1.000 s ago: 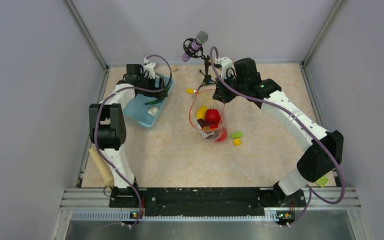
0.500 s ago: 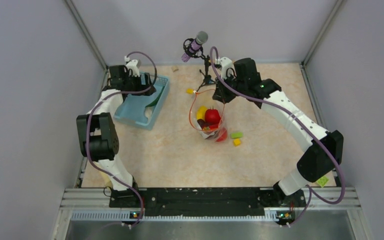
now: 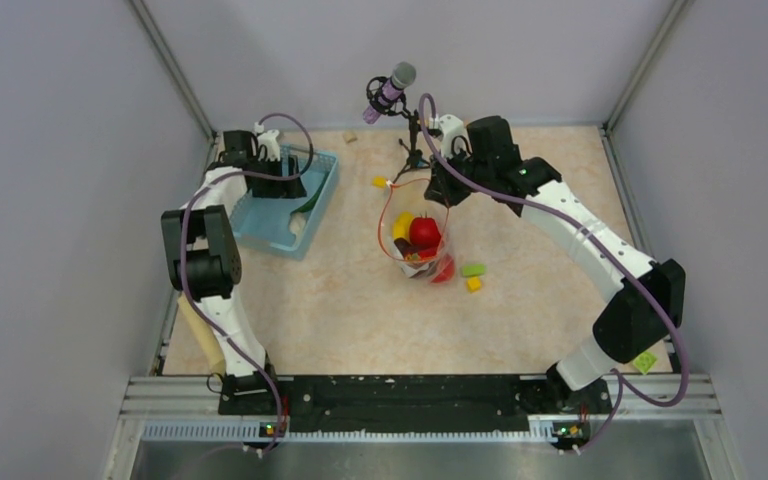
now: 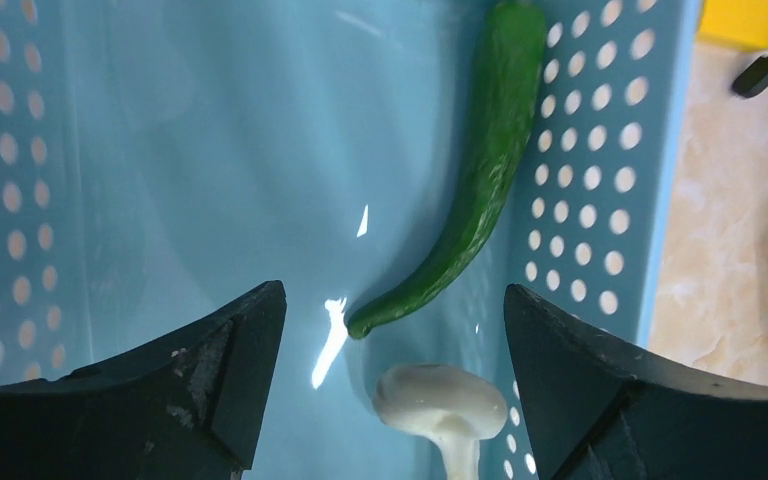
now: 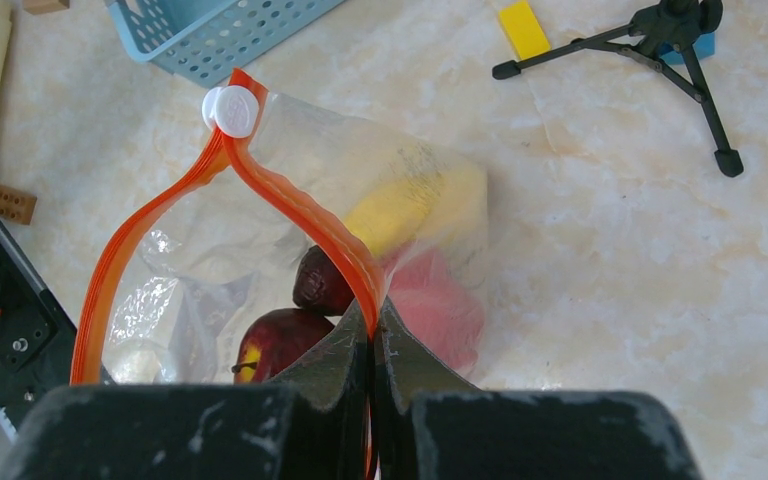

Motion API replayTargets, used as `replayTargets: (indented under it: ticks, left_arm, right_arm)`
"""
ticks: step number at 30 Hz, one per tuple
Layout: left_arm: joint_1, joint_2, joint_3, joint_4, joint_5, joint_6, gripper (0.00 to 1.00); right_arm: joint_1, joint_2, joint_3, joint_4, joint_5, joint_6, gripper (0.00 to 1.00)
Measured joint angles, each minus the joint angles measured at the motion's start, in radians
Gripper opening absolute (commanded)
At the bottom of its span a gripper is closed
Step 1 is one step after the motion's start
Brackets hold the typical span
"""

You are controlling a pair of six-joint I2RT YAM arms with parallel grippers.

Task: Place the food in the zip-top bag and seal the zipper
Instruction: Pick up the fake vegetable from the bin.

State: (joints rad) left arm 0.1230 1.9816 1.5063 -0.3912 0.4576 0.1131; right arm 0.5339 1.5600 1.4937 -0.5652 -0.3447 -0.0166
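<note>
Spreading under both arms, a beige marbled table (image 3: pixel 340 320) fills a booth of 3 plain grey walls (image 3: pixel 60 150), with a microphone (image 3: pixel 392 88) on a small tripod near the back. At mid-table the zip-top bag (image 3: pixel 415 235) stands open-mouthed, holding a red tomato (image 3: pixel 424 232) and a yellow banana (image 3: pixel 402 224). The right gripper (image 5: pixel 372 330) pinches the orange zipper (image 5: pixel 300 215) between closed fingers. At the back left, the left gripper (image 4: pixel 392 295) hangs over a light-blue basket (image 4: pixel 600 200), jaws spread wide and empty, above a green pepper (image 4: pixel 480 170) and a white mushroom (image 4: pixel 425 395).
</note>
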Motion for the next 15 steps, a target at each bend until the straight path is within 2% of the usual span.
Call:
replayTargets:
  ticks: [7,15]
  left_arm:
    - [0.000,0.004,0.005,-0.089,-0.060,-0.059,0.84]
    - [-0.010,-0.067,-0.119,-0.115,-0.077,-0.207,0.83]
  right_arm:
    - [0.000,0.007,0.000,0.000,-0.008,-0.003,0.00]
    - [0.000,0.018,0.001,-0.001,-0.033,-0.010,0.00]
